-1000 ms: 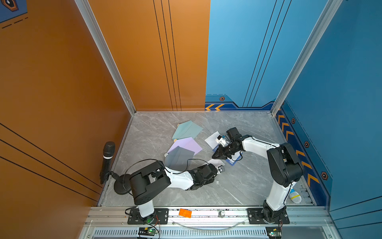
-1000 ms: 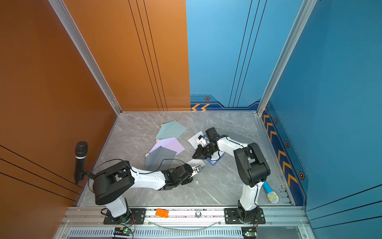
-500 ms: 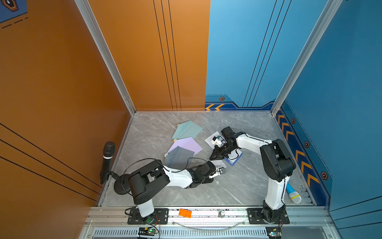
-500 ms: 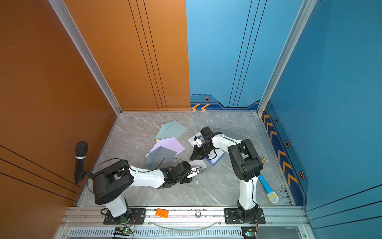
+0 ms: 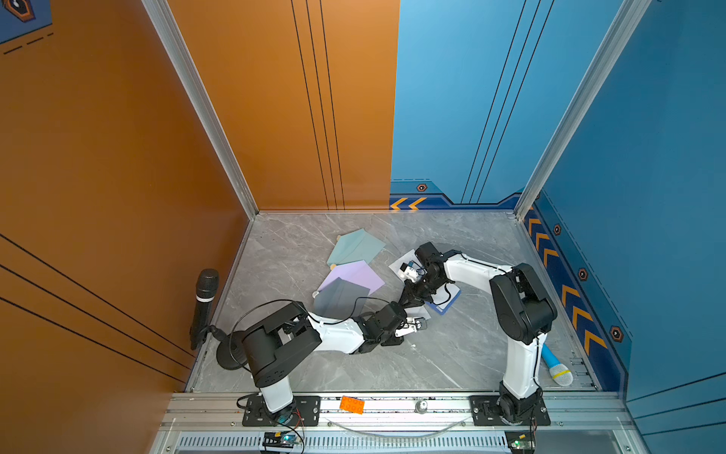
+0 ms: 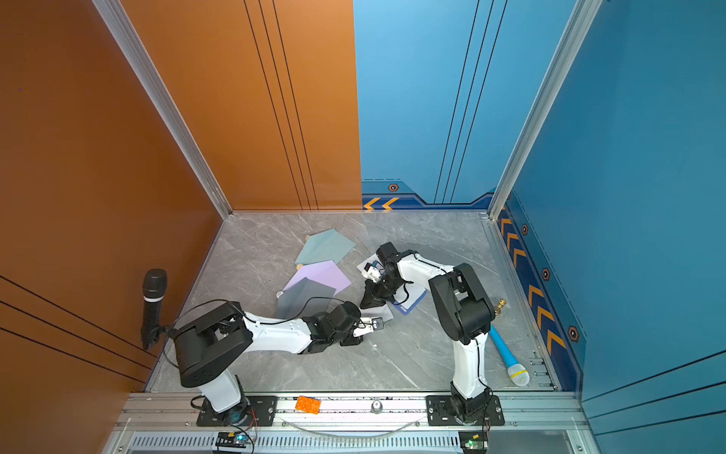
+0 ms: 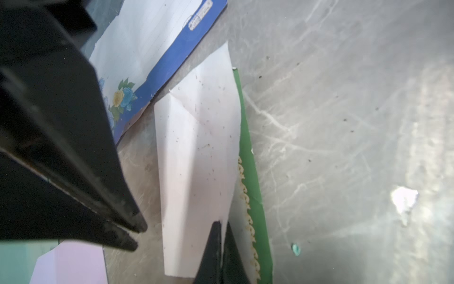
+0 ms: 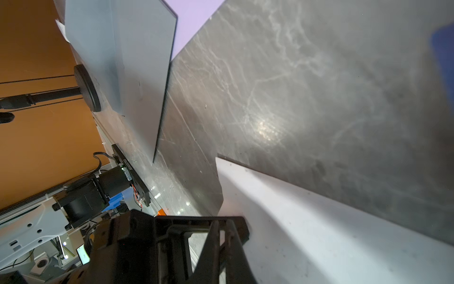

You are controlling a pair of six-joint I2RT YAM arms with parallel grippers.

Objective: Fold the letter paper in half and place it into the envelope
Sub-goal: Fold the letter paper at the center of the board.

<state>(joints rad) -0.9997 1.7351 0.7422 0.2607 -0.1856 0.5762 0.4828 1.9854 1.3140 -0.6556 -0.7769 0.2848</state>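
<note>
White letter paper [image 5: 423,313] lies on the marble table [image 5: 451,353] between both claws in both top views. The right gripper [image 5: 405,303] has swung down beside it, jaws drawn nearly together on nothing.

Left wrist: the left gripper [image 7: 222,223] is pinched, seemingly on the creased sheet's edge, so folding looks done and stuffing not begun. The label [image 7: 199,14] on the blue-edged floral pad [image 7: 147,61] is too small to read.

Right wrist: the grey envelope [image 8: 127,61] lies well apart.
</note>
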